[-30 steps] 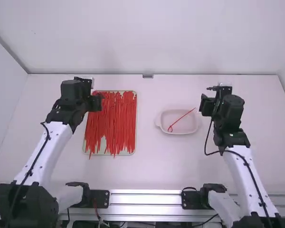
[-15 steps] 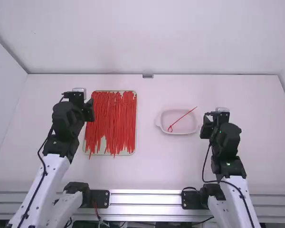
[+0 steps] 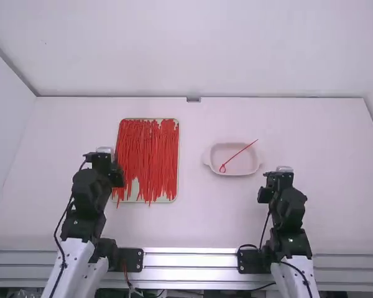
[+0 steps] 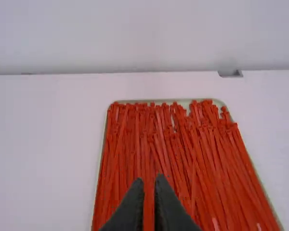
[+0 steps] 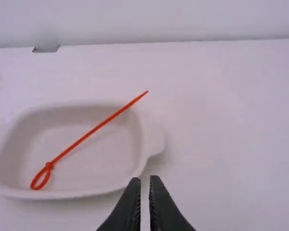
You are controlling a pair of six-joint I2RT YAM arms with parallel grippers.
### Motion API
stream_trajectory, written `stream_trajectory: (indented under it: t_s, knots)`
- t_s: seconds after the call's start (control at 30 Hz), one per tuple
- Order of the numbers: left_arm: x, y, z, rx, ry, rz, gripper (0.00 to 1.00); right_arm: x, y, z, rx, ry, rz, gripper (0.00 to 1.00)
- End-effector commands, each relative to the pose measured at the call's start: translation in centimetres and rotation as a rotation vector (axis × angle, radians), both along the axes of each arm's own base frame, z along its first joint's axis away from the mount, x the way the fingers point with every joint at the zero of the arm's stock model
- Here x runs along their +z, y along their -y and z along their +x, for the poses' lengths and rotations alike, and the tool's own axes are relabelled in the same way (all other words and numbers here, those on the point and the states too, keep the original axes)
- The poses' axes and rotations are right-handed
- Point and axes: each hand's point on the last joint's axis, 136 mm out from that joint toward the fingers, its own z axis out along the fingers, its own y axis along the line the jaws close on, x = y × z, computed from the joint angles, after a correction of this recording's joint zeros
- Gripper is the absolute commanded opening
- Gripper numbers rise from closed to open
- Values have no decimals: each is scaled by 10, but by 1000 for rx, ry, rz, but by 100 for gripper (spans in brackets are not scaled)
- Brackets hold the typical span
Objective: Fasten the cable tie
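Both my arms have pulled back toward their bases. My right gripper (image 5: 144,179) is closed and empty, and the looped cable tie (image 5: 82,139) lies in the white dish (image 5: 151,142) just ahead of it. My left gripper (image 4: 149,180), fingers together, hangs over the near end of the loose ties (image 4: 192,144). That one looks fastened and dropped off.

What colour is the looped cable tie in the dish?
The thin looped cable tie is red, clearest in the right wrist view.
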Motion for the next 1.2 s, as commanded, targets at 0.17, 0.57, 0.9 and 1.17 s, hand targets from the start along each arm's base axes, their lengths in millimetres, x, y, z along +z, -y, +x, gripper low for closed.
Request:
stream_trajectory:
  t_s: [0.17,0.57,0.9,1.17]
  knots:
    - [-31,0,-18,2,7,2,0,-17,0,-7,1,32,2,0]
    - [-78,0,-33,2,7,2,0,20,0,-6,1,193,2,0]
    - [-51,0,-33,2,126,2,0,43,0,-8,1,295,2,0]
    - [-33,0,-34,2,209,1,0,44,0,-8,1,300,2,0]
